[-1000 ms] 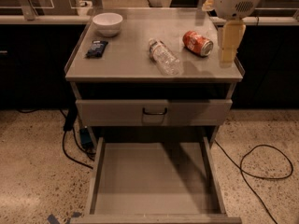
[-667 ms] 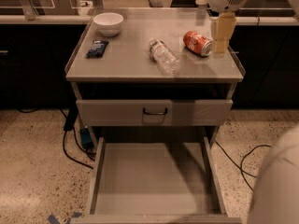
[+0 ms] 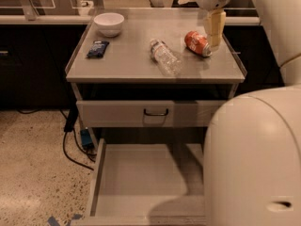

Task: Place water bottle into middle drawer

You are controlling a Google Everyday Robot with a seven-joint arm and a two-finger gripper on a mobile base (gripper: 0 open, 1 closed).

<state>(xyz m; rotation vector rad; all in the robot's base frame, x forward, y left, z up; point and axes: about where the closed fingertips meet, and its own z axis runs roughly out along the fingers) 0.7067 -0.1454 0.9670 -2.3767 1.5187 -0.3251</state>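
Note:
The water bottle [image 3: 164, 57], clear crinkly plastic with a white cap, lies on its side in the middle of the cabinet top [image 3: 127, 65]. The middle drawer [image 3: 141, 182] is pulled out below, a shallow grey tray with a bare floor. My gripper [image 3: 215, 29] hangs over the back right of the top, just right of a red soda can [image 3: 197, 43] and about a hand's width from the bottle. It holds nothing that I can see. My white arm [image 3: 254, 159] fills the lower right and hides the drawer's right side.
A white bowl [image 3: 109, 23] stands at the back left of the top and a dark blue packet [image 3: 98, 48] lies in front of it. A shut grey drawer front with a black handle [image 3: 156, 112] sits above the open drawer. Cables and a plug lie on the floor at left.
The gripper has shifted a little left and back over the top, nearer the red can. My white arm has swung into the lower right of the view. The bottle has not moved.

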